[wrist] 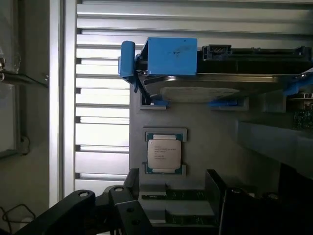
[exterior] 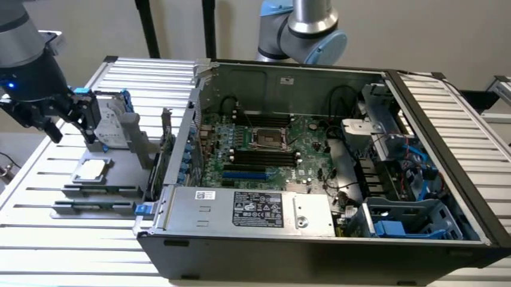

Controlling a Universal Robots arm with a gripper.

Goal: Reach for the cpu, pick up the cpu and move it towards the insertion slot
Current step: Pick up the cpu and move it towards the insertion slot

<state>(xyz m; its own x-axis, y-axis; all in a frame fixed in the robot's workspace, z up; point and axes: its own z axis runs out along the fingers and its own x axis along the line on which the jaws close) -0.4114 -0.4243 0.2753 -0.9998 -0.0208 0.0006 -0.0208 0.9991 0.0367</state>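
The cpu [exterior: 90,170] lies flat, silver top up, in a grey holder on the slatted table at the exterior view's left, outside the computer case. In the wrist view the cpu [wrist: 164,153] sits in a grey seat. My gripper [exterior: 70,128] hangs above and a little behind it, close to the upright hard drive, open with nothing between its fingers. The black fingers [wrist: 78,210] stand wide apart, with the gripper [wrist: 172,188] short of the chip. The insertion slot [exterior: 269,139] is the silver-framed socket on the motherboard inside the case.
An upright silver hard drive in a blue frame [exterior: 108,122] stands just behind the cpu, beside my fingers. The grey holder [exterior: 96,191] also carries memory sticks in front. The open case wall [exterior: 172,155] rises between the holder and the motherboard. A second arm [exterior: 307,30] stands behind the case.
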